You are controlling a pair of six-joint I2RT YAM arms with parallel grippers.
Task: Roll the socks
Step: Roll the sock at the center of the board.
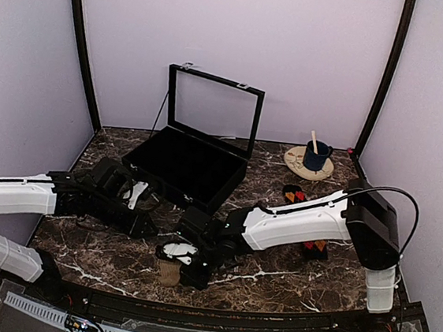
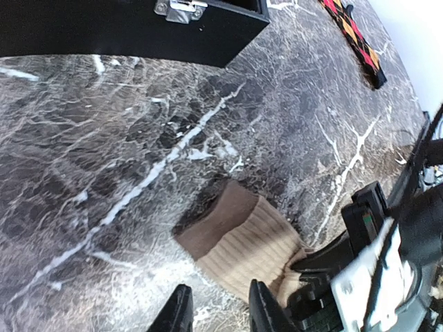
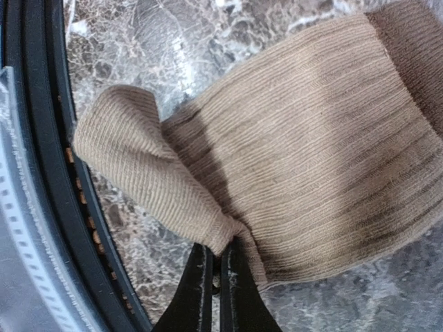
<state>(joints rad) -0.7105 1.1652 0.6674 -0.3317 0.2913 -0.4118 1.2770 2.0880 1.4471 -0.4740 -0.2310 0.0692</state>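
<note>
**Here: tan sock pinched in the right jaws, left jaws apart beside it**

Top external view. The right gripper (image 1: 182,262) reaches down to the tan sock (image 1: 168,271), a small light-brown bundle on the marble table (image 1: 272,286) directly under its tips. The left gripper (image 1: 138,224) hangs near that bundle without touching it. The argyle sock (image 1: 294,194) lies well behind the right jaws, partly hidden by the right arm. A black box (image 1: 186,166) stands open beyond both grippers.

Left wrist view. The left gripper (image 2: 219,292) has its two dark fingers (image 2: 181,311) spread, with bare marble showing between them. The tan sock (image 2: 239,238) lies just ahead of the jaws and slightly to one side: ribbed beige knit, ending in a darker brown band at the end farthest from the fingers. Far beyond the jaws lies the argyle sock (image 2: 353,34), black with red-orange diamonds.

Right wrist view. The right gripper (image 3: 216,252) is closed, its fingers (image 3: 197,290) pressed together on a pinch of fabric. A corner of the tan sock (image 3: 311,159) is folded over into a cone whose narrow end sits between the tips. The rest spreads flat ahead of the jaws, ribbed, darker at its far corner.
</note>
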